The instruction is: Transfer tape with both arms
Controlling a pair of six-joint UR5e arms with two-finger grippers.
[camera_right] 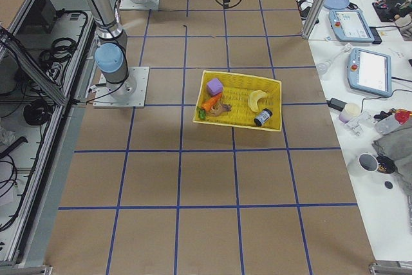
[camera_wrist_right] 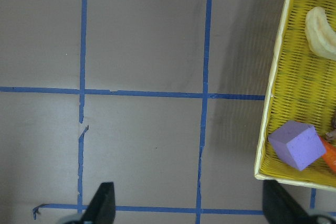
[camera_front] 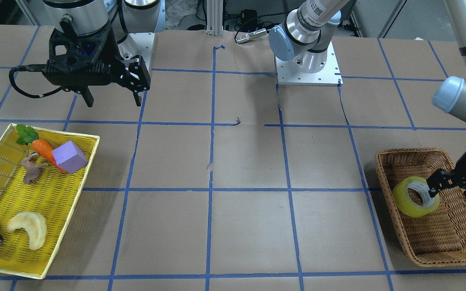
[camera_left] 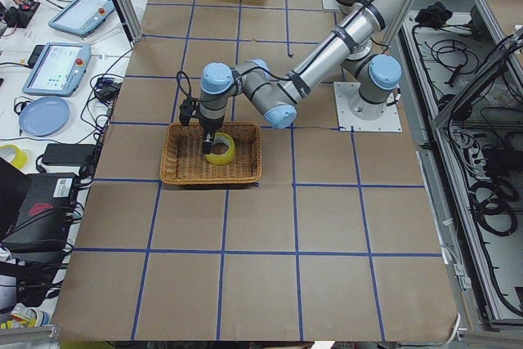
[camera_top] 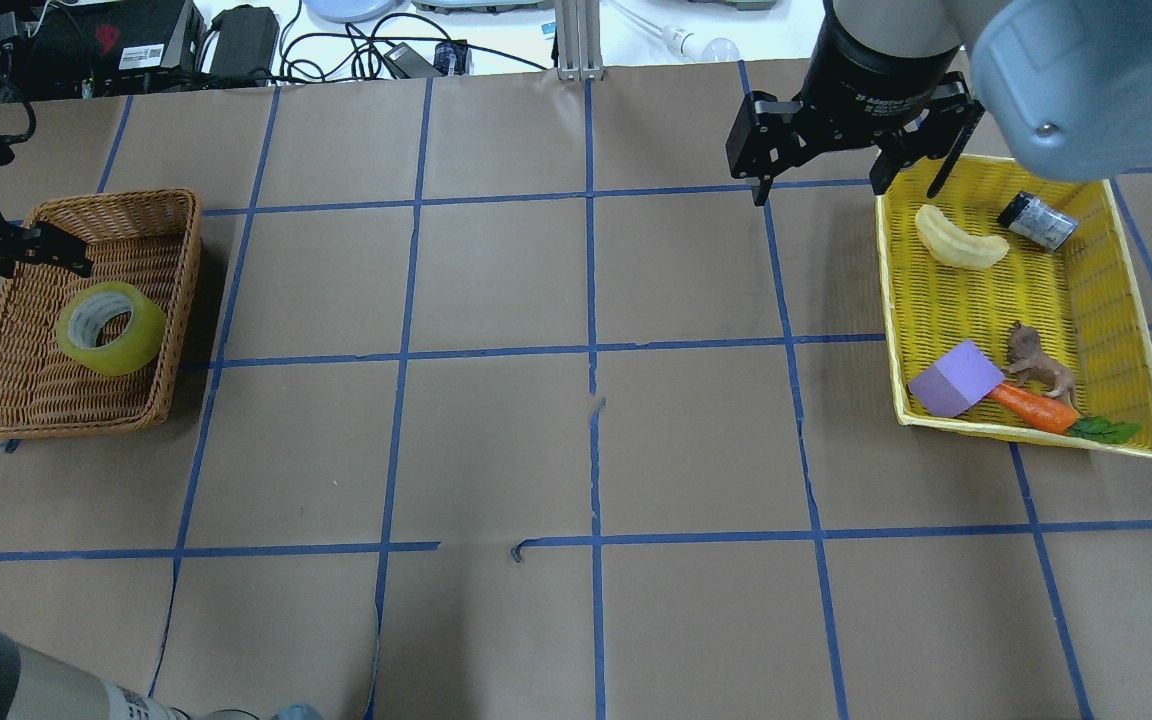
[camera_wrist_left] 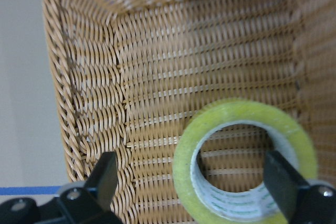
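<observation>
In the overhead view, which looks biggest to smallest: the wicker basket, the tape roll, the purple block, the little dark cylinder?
1. wicker basket
2. tape roll
3. purple block, only slightly smaller
4. dark cylinder

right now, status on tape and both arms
Left fingers open, low over tape. Tape alone in wicker basket, not gripped. Right fingers open, hovering by yellow tray.

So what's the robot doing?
The left gripper hangs open right over the yellow-green tape, which lies in the wicker basket. It has not grabbed the tape yet. The right gripper hangs open and empty above the table, beside the yellow tray of toys at the other end.
</observation>
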